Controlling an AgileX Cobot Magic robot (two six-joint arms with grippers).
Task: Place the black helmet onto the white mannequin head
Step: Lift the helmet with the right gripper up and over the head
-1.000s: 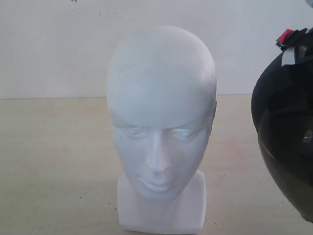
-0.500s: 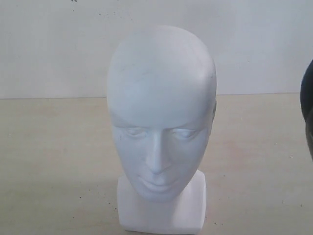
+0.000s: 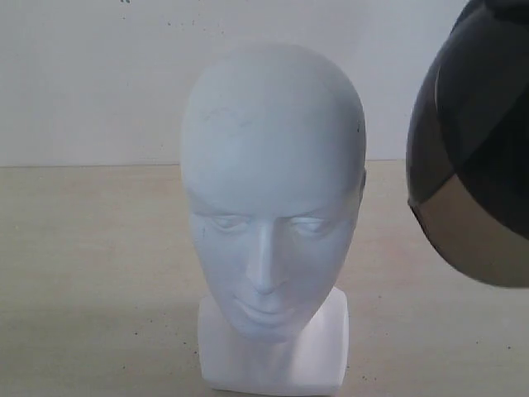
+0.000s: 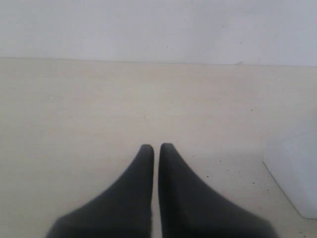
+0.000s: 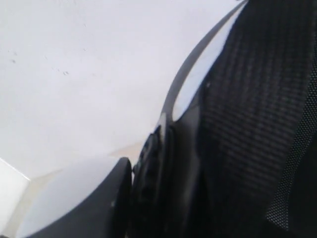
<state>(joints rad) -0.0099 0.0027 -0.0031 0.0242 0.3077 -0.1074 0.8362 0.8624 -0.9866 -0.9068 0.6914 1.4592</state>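
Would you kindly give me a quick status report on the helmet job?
Left fingers shut, empty. Right fingers holding black helmet aloft, beside white mannequin head, not on it. Nothing between them.

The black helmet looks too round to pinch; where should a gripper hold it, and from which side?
Best pinch the rim from its open side, one finger inside against the mesh lining, one outside. The black helmet has a smooth, wide dome; only the edge is thin.
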